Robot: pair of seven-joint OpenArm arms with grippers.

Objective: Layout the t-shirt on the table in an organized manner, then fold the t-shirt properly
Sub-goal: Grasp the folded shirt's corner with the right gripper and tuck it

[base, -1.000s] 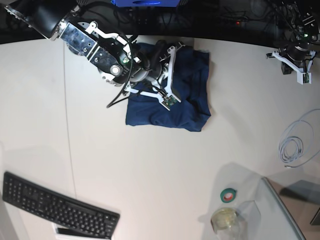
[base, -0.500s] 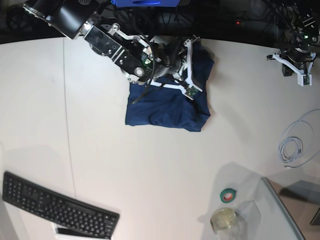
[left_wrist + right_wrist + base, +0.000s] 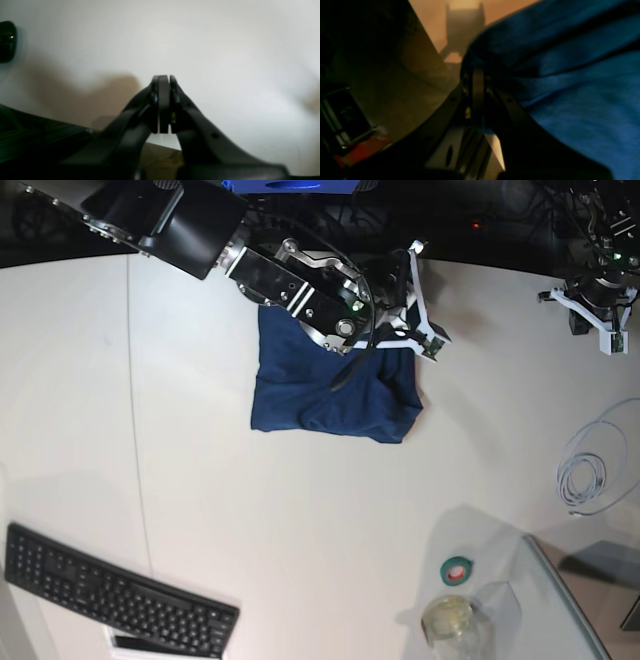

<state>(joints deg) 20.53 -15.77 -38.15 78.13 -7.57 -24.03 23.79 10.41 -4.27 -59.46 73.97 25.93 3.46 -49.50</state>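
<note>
The dark navy t-shirt (image 3: 330, 385) lies bunched in a rough rectangle at the far middle of the white table (image 3: 300, 510). My right arm reaches across its far edge from the left. My right gripper (image 3: 400, 315) sits at the shirt's far right corner. In the right wrist view the right gripper (image 3: 476, 71) is shut, with blue t-shirt (image 3: 570, 87) fabric folded over its tips and a sliver pinched between the fingers. My left gripper (image 3: 590, 300) hovers at the table's far right edge, well away from the shirt. Seen from the left wrist, the left gripper (image 3: 163, 76) is shut and empty.
A black keyboard (image 3: 120, 600) lies at the front left. A green tape roll (image 3: 458, 570), a glass jar (image 3: 450, 620) and a clear box (image 3: 565, 600) stand at the front right. A coiled white cable (image 3: 590, 470) lies at the right. A thin seam (image 3: 135, 430) crosses the table's left.
My right arm has swung to the right across the shirt, from its left-middle to its far right corner. The left arm has stayed put.
</note>
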